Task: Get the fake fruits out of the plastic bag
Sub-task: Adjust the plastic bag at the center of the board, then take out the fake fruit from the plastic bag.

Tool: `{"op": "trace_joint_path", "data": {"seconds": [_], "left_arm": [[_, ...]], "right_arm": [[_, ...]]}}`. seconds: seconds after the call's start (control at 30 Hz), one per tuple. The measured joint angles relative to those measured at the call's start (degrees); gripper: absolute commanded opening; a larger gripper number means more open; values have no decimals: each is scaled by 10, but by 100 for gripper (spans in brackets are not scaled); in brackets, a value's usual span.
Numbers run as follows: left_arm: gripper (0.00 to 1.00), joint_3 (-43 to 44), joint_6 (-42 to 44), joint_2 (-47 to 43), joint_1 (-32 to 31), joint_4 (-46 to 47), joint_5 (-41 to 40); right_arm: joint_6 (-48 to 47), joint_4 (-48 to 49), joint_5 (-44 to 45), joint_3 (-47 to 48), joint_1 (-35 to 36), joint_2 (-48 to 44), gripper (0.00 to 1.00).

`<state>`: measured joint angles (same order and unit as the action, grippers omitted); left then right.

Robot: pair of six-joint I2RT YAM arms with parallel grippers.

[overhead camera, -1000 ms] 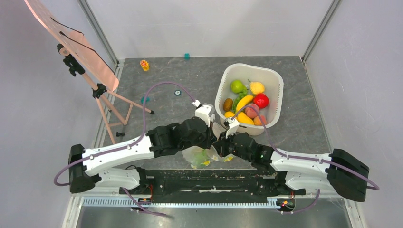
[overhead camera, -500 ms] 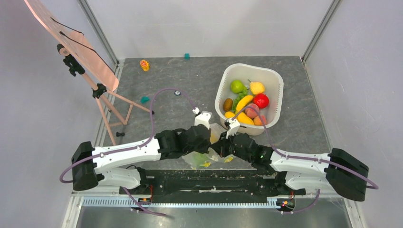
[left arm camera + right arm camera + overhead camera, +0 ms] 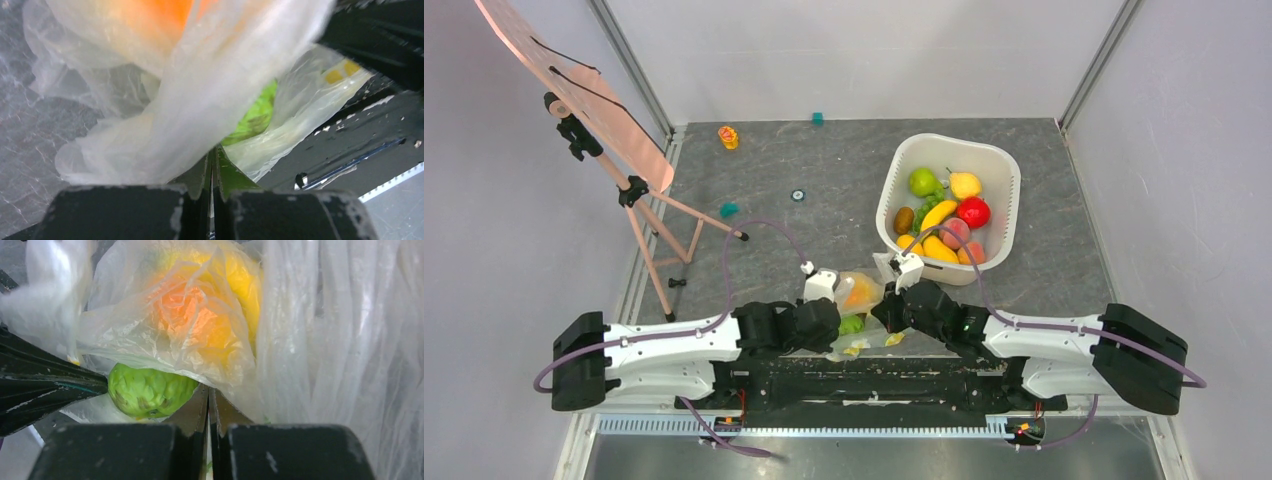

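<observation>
1. Both end effectors are pinched shut on film of the bag, the left end effector on a bunched fold and the right end effector on a sheet beside the fruit. I see no gap in either.
2. The bag is held between them over the near edge of the bench, close to the basin but apart from it.
3. The orange fruit bulges inside the film. The green fruit sits below it and looks bare in the right wrist view, so I judge it to be at or past the mouth.
4. From above, the bag's long axis runs far to near, with the orange end away from the bases and the loose flowered end toward them. The mouth seems to face down and toward the bases, but I cannot confirm that.
5. To do this step well, I would grip film only, raise the orange end, ease the pinches apart to widen the mouth, and carry it farther onto the bench first. Otherwise the fruit may drop off the near edge.
</observation>
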<state>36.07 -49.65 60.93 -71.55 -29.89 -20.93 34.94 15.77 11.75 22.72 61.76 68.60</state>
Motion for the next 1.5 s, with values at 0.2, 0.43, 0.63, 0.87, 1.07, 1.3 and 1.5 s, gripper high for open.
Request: {"op": "trace_joint_path", "data": {"seconds": [0.2,0.43,0.63,0.87,1.07,1.3,1.5], "left_arm": [[2,-59,-35,-50,-34,7,0],[2,-101,-56,-78,-45,39,-5],[2,-129,-60,-78,-45,68,-18],[2,-152,-61,-79,-45,98,-28],[2,-158,-61,-80,-45,116,-30],[2,-172,-61,-94,-45,129,-31],[2,-188,-64,-115,-45,138,-33]], "right_arm": [[-25,11,-29,0,3,1,13],[-52,56,-92,-1,29,13,40],[-41,71,-99,1,57,33,65],[-8,74,-73,22,66,58,96],[12,62,-38,54,67,91,97],[25,42,-2,93,67,139,96],[26,36,13,108,67,179,85]]}}
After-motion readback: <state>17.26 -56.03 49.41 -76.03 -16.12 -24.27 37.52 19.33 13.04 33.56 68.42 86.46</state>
